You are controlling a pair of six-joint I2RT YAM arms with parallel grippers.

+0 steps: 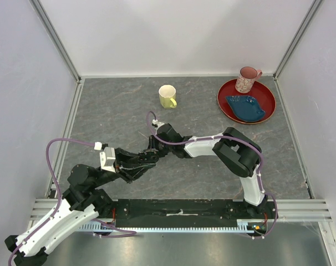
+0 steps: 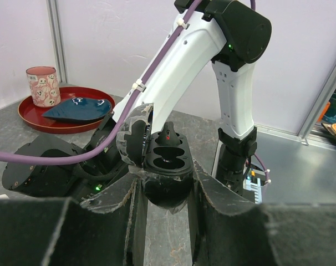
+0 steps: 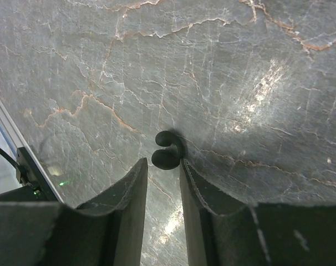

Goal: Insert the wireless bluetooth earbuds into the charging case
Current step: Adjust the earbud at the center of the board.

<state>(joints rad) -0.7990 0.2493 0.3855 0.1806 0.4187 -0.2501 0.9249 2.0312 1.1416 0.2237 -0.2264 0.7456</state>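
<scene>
Your right gripper [image 3: 163,163] is still open at a black bud [image 3: 168,151] on the table [image 3: 240,83]. Your left gripper [image 2: 165,178] clamps the open case [image 2: 168,156]. You look about to pick up the bud: next, close the right fingers on it and lift it gently.

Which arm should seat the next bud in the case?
Right. The right fingers are still open at a black earbud on the table; the left fingers grip the open charging case, so left probably just holds it steady.
</scene>
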